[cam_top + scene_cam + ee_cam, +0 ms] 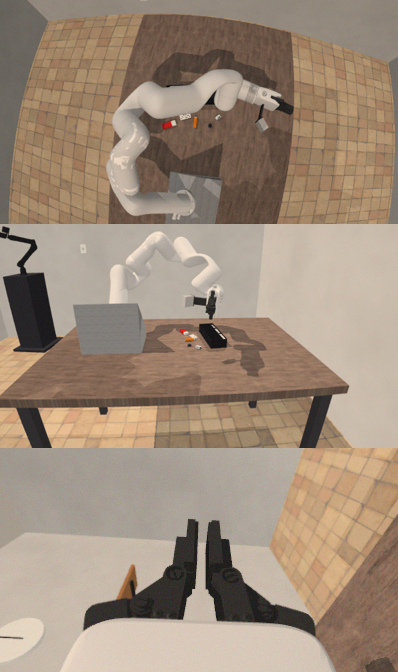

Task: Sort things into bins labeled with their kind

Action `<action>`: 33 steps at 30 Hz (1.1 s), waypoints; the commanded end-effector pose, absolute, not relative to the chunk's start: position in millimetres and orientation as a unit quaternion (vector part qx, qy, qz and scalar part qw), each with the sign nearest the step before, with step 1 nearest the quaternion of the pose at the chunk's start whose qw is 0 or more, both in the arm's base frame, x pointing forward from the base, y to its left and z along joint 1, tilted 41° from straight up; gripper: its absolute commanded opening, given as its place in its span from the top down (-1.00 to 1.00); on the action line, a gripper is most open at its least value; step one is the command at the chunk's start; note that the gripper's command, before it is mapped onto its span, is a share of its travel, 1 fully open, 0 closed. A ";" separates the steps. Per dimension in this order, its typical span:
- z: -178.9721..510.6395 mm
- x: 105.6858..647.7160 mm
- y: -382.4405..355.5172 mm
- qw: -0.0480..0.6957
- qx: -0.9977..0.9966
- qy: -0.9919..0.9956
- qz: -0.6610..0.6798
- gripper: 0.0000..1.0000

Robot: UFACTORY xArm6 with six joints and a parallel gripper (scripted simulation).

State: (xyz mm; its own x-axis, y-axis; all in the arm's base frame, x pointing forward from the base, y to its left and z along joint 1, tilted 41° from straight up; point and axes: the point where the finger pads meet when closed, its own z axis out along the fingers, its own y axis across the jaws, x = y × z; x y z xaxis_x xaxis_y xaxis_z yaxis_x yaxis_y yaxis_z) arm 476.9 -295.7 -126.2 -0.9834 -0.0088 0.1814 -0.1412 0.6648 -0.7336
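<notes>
My gripper [289, 109] [211, 315] [202, 535] is shut with nothing between the fingers. It hangs in the air to the right of the black row of bins [212, 335] [171, 86] in the overhead view, pointing out past the table's edge. Most of the bins are hidden under the arm in the overhead view. On the table beside the bins lie a red and white block [169, 125] [184, 331], a white domino [185, 116] [193, 336], an orange lighter [195, 122] [189, 340], a small black piece [210, 125] [188, 345] and a small white die [218, 117] [198, 347].
A large grey box [109, 328] [199, 186] stands on the table near the arm's base. A black pedestal [29, 308] stands on the floor at the left. A wall is close behind the table.
</notes>
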 end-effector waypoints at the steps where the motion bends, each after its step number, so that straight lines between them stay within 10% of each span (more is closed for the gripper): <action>1: -119.3 471.4 -294.8 0.079 -0.014 -0.914 0.397 0.85; 33: -80.0 411.4 -245.4 0.088 -0.392 -0.862 0.311 0.85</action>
